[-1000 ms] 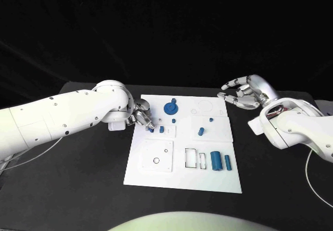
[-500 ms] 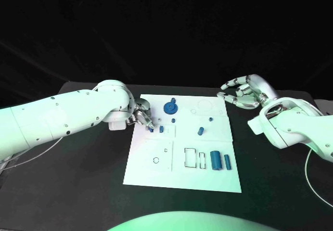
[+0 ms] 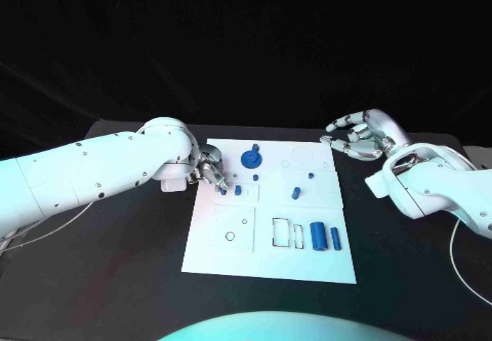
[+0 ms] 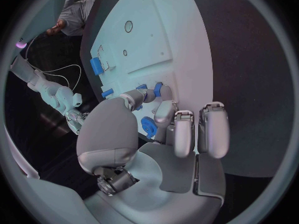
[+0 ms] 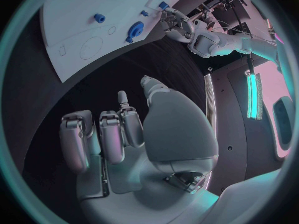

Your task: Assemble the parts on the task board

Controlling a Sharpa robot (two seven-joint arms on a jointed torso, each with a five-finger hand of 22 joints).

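Black table, dark backdrop behind, glowing light strip (teal-green)

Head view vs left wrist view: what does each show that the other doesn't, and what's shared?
Head view alone: the whole task board on the black table, and the large blue cylinder beside the thin blue bar near the board's front right.

Left wrist view alone: a close look from behind the left hand, its fingertips down at the small blue pegs.

Both: the left hand, those pegs at the board's left edge, the blue gear and the right hand, which holds nothing.
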